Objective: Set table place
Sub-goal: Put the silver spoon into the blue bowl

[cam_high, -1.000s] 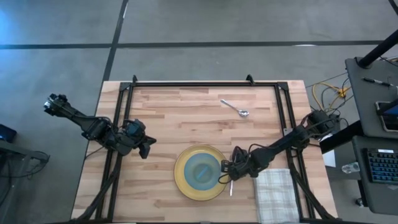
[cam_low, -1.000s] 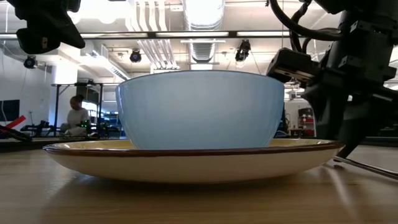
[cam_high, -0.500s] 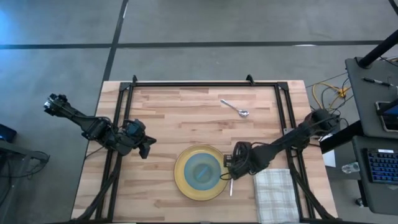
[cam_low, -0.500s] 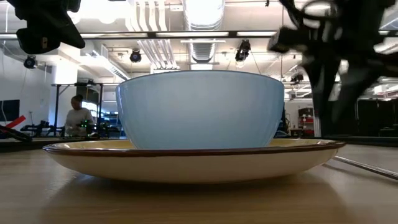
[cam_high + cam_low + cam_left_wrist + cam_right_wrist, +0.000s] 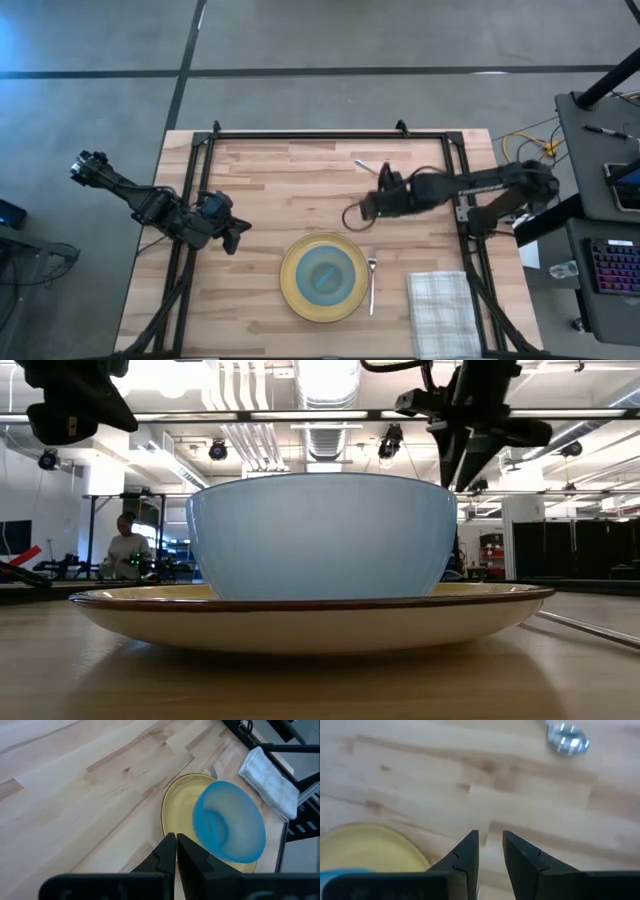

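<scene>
— Since a second ago, right gripper (image 5: 372, 207) has left the fork (image 5: 372, 284) beside the plate (image 5: 321, 277) and swung up over bare table (image 5: 280, 180); the fork lies alone now, just right of the plate.

— And its fingers (image 5: 467, 852)?

— Nearly pressed together, a slim gap, holding nothing. Left gripper (image 5: 175, 851) waits closed, well off to the side.

— Next target?

— Likely the spoon (image 5: 567, 740), just ahead of the right gripper. Thin, stiff, light metal, slick and lying flat; I'd pinch across the narrow handle rather than the rounded bowl end, which could skid out.

— The napkin (image 5: 441, 311)?

— Soft, far behind the gripper, beside the fork.
</scene>
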### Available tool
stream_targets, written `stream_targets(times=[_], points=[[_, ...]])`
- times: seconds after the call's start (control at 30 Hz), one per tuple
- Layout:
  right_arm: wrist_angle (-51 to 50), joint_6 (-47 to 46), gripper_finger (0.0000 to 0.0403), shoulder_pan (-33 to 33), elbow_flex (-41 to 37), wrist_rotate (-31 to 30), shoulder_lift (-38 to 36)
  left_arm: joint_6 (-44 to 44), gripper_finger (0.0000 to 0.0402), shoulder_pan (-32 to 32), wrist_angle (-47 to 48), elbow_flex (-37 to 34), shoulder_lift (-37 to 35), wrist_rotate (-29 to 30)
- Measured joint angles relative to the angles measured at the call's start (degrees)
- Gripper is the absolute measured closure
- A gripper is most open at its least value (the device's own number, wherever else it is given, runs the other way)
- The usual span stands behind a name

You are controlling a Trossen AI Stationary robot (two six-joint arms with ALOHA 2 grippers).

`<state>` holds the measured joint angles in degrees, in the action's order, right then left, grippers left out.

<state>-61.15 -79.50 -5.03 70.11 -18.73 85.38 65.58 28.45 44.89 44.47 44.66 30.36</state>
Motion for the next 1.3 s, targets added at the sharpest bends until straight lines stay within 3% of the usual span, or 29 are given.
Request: stream_targets(times=[0.27,0.6,0.9,1.17,1.3], points=[[0.03,17.41,0.0320,6.07,0.00,-0.56,-2.51,0.00,0.0402,0.02,0.10,0.00,-0.16,0.04],[0.14,24.49,0.0329,9.09,0.00,-0.42,-1.61,0.02,0.0402,0.02,-2.48,0.00,1.80,0.03],[-0.63,24.48,0.0323,9.92,-0.35,-1.26,-2.68,0.02,0.0402,-0.02,-9.53,0.00,2.06,0.38],[7.52,28.37,0.0384,20.27,-9.43,5.67,-1.31,-0.44,0.0402,-1.13,-9.91,0.00,0.08,0.27],[11.83,30.83,0.0393,26.64,-14.17,8.51,-0.82,-0.46,0.0402,-1.11,-10.02,0.61,-0.94,0.27]])
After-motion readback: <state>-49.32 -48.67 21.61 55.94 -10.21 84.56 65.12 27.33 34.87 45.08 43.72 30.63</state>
